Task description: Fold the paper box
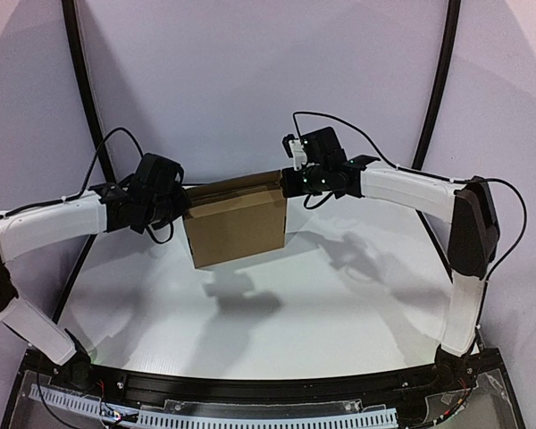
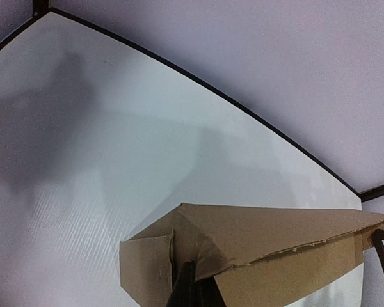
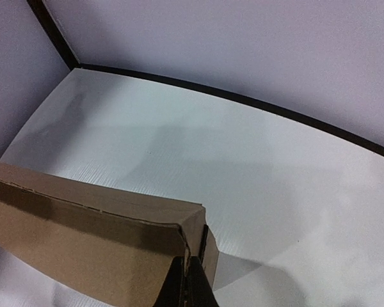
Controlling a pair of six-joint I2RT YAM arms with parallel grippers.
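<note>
Finding: the box [image 1: 235,223] is carried between my two hands over the far half of the bench [image 1: 339,304], slightly left of its middle and short of the far edge. The shadows cast nearer on the surface suggest it hangs clear of the bench rather than resting on it. My left gripper [image 2: 193,291] is clamped on the cardboard at the box's left end, where a folded side flap meets the wall. My right gripper [image 3: 187,286] is pinched tight on the end wall at the right corner. Judgement: one grip at each end keeps the folded walls from springing apart and holds the shell level. The top panel shows a ragged, slightly lifted edge in the left wrist view, so I rate the closure incomplete. Risk: if either pinch slips, a flap could reopen.
</note>
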